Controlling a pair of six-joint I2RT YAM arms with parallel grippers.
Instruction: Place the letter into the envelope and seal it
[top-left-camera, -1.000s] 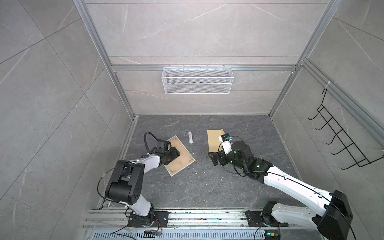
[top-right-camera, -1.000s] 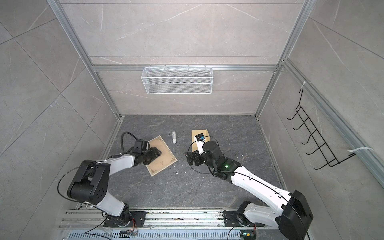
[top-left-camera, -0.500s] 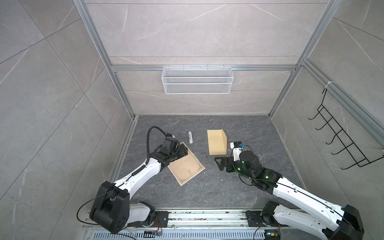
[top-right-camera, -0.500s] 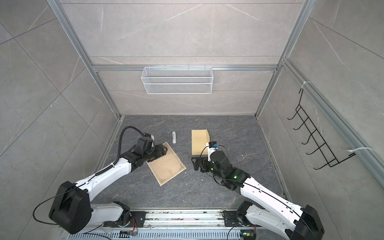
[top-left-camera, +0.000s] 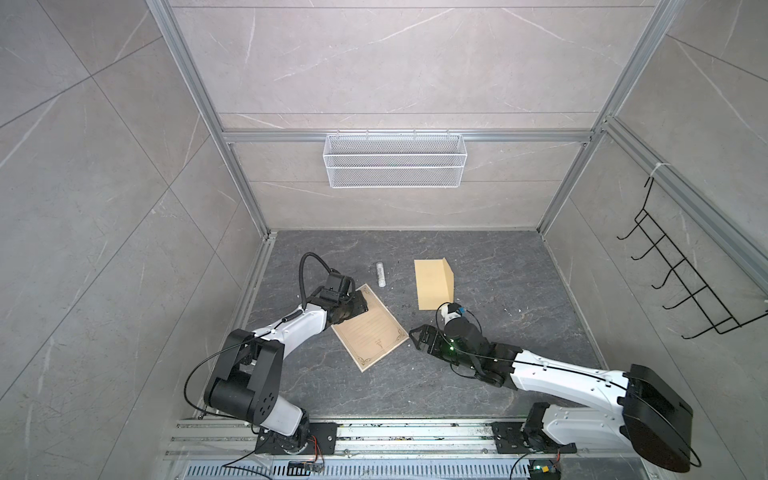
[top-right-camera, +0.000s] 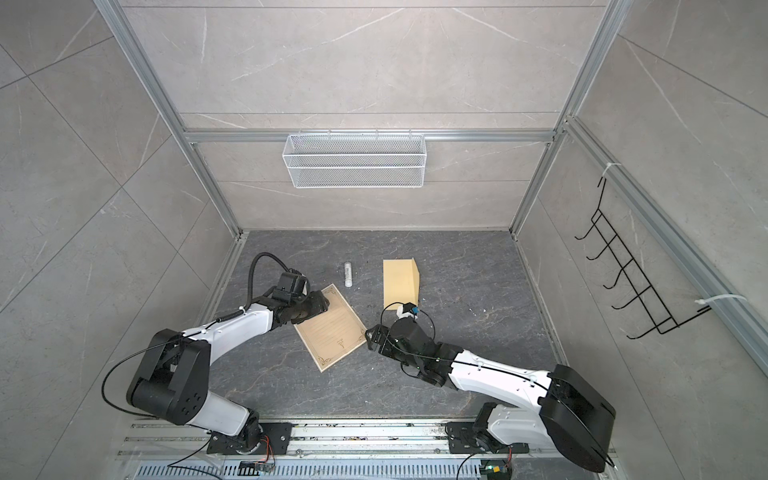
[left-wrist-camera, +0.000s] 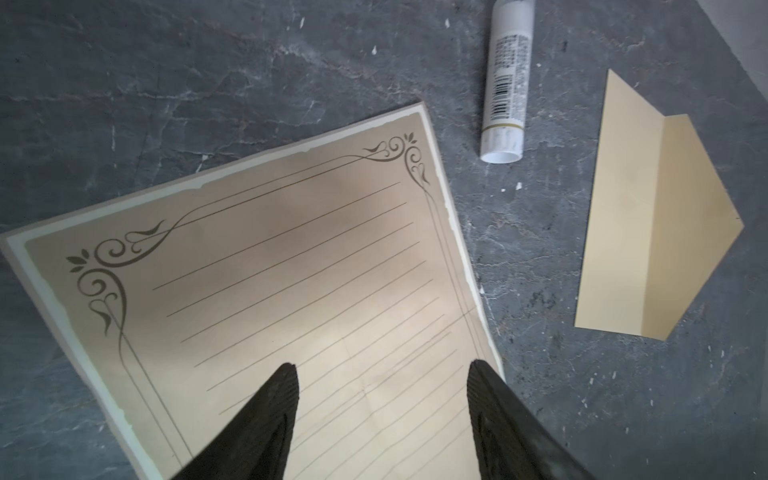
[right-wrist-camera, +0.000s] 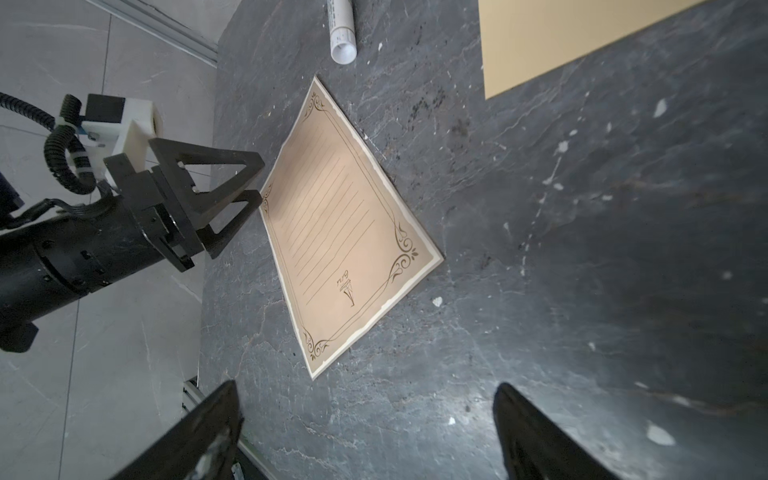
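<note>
**Paper not yet lifted, both claws empty**

Sits at step one: getting hold of the letter, flat and skewed on the slate floor, left of centre. Finds the envelope apart, farther back and right, flap open, with a glue stick to its left. Shows left gripper spread over the letter's far-left corner and right gripper spread just beside its right corner, neither holding anything. Calls next, probably, for pinning one side and pinching up a thin edge.

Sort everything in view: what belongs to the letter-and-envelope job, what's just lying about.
For the job: letter, envelope, white tube (probably glue for sealing).
Lying about: wire basket, black hook rack, both wall-hung.
</note>
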